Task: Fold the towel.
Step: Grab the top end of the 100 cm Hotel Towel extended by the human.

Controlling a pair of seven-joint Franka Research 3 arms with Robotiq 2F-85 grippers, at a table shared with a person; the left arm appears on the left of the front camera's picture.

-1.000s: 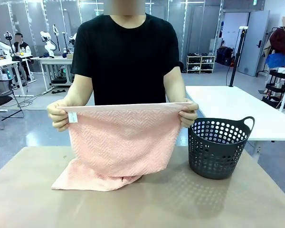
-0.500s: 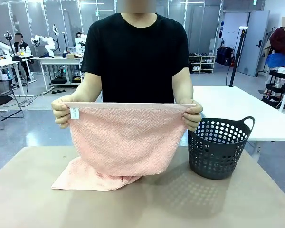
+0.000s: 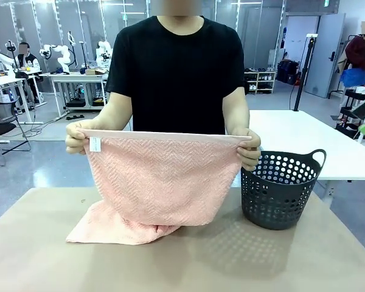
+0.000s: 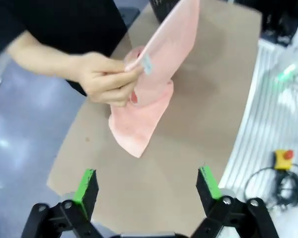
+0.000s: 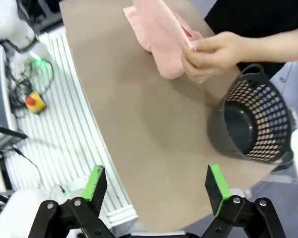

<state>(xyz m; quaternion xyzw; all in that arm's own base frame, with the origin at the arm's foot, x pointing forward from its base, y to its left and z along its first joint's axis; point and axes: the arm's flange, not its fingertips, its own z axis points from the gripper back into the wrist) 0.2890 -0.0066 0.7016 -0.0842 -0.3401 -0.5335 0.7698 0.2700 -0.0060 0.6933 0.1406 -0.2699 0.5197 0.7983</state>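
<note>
Left tool point(image 4: 146, 181) hung open and empty above the brown counter point(image 3: 243, 261). I saw the person's hands point(image 3: 79, 137) pinch the salmon-pink terry towel point(image 3: 164, 182) by its top corners, stretched flat with its lower end heaped on the counter, probably to square the edges. The dark perforated plastic basket point(image 3: 280, 191) stood just beside. Right tool point(image 5: 158, 181) was open and empty.

Person's top: was a plain black short-sleeved T-shirt point(image 3: 176, 73) (sleeves ended above the elbows).
Left gripper point(image 4: 146, 173): had black linked fingers, bright green pads point(image 4: 86, 186), silver pivot screws point(image 4: 65, 204).
Right gripper point(image 5: 156, 171): looked the same, black with green.
</note>
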